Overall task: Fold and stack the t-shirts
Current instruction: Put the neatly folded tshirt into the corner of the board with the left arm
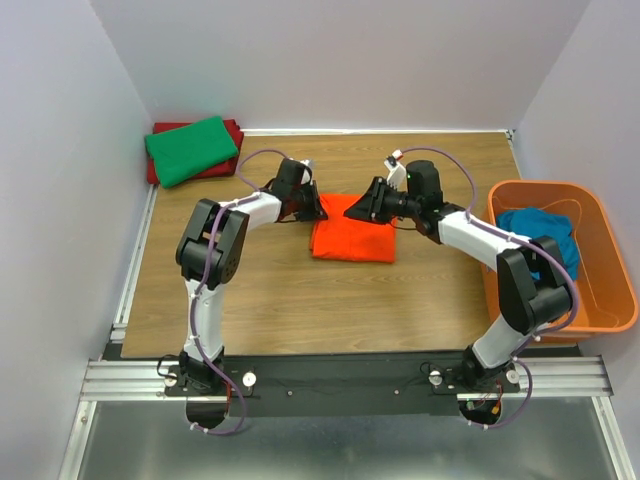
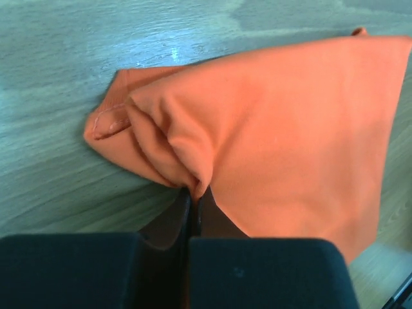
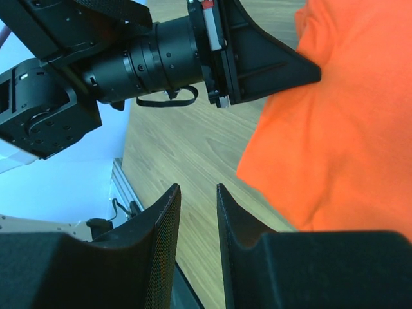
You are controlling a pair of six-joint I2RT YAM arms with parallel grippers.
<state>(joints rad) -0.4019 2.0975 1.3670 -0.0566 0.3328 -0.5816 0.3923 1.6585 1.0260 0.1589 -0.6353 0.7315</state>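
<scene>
**Spotter:** Left side first. What have you got?

**Me:** Left fingers (image 2: 193, 198) are pressed together on a pinch of the orange t-shirt (image 2: 290, 129), close to a hemmed corner. The rest of the cloth spreads ahead of them and to their right on the desk (image 2: 58, 77). Well off to their far side, the green t-shirt (image 1: 192, 148) lies folded on the dark red t-shirt (image 1: 236, 128).

**Spotter:** And the right?

**Me:** Right fingers (image 3: 198, 199) are apart with nothing between them. Orange cloth lies just to their right. The teal t-shirt (image 1: 540, 232) sits well to their right in the basket (image 1: 600, 300).

**Spotter:** Step?

**Me:** Stacking the folded orange one, I judge. Next I'd want the left fingers alone to move it to the stack, the right ones staying clear so it lands square.
</scene>
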